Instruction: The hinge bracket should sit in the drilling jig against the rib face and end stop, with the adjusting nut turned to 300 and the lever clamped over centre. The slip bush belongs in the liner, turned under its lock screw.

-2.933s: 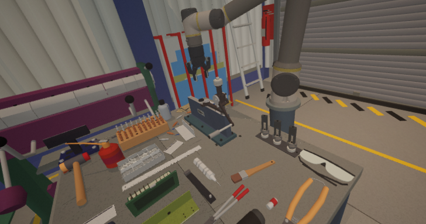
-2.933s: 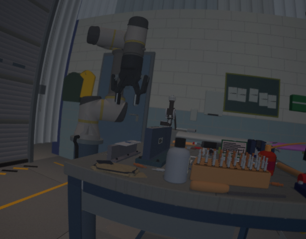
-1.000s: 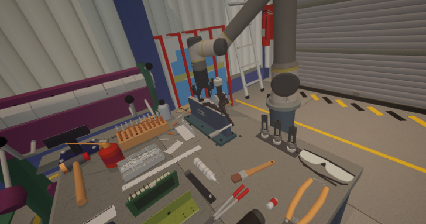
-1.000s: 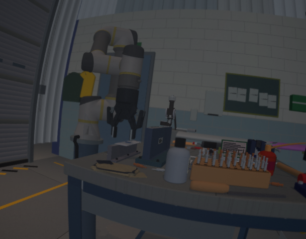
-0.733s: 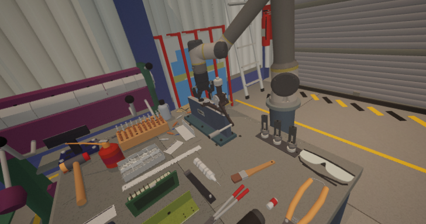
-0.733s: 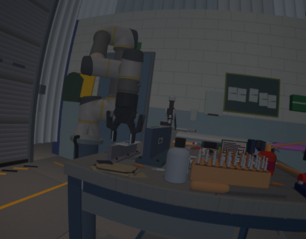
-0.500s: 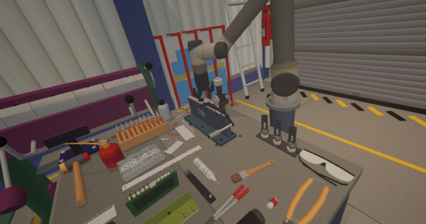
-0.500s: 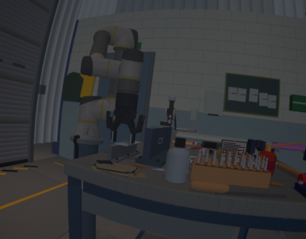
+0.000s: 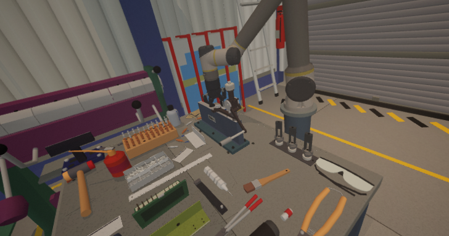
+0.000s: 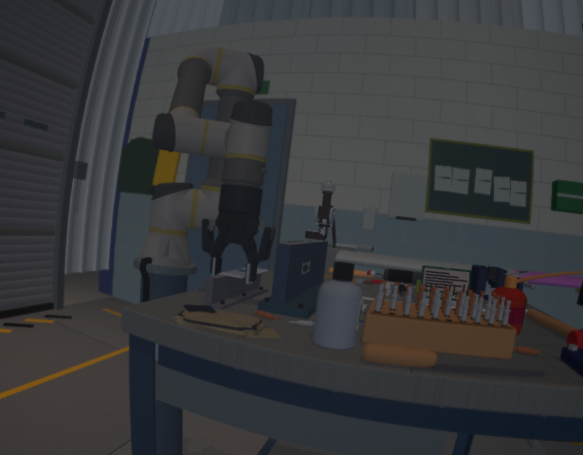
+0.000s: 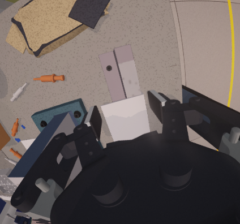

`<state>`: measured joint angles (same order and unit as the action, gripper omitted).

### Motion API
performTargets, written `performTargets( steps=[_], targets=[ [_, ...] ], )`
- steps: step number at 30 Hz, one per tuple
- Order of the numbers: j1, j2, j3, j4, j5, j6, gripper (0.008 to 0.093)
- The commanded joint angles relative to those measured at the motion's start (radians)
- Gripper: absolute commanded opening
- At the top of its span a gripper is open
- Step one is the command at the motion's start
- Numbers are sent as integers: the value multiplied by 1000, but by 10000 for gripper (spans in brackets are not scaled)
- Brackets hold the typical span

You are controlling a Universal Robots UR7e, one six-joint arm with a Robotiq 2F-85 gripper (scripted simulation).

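Observation:
The hinge bracket, a pale grey angle piece with one screw hole, lies on the table behind the blue drilling jig, and my open gripper straddles its near end, holding nothing. In the second side camera the gripper reaches down to the bracket, left of the jig. The jig's dark clamp lever slopes down its front. I cannot make out the slip bush.
The purple bending machine runs along the table's left side. Sandpaper sheets and a dark pad lie beyond the bracket, near the table's edge. A white bottle and an orange drill-bit block stand close to the jig. Small orange pins lie scattered.

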<state>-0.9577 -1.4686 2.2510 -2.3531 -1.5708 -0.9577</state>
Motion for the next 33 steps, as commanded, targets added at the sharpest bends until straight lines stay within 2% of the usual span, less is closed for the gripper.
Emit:
performTargets(
  steps=[1,20,33],
  targets=[
    [0,2,1,-4,0,0,680],
    [0,12,6,-20,0,0,680],
    [0,13,6,-20,0,0,420]
  ],
)
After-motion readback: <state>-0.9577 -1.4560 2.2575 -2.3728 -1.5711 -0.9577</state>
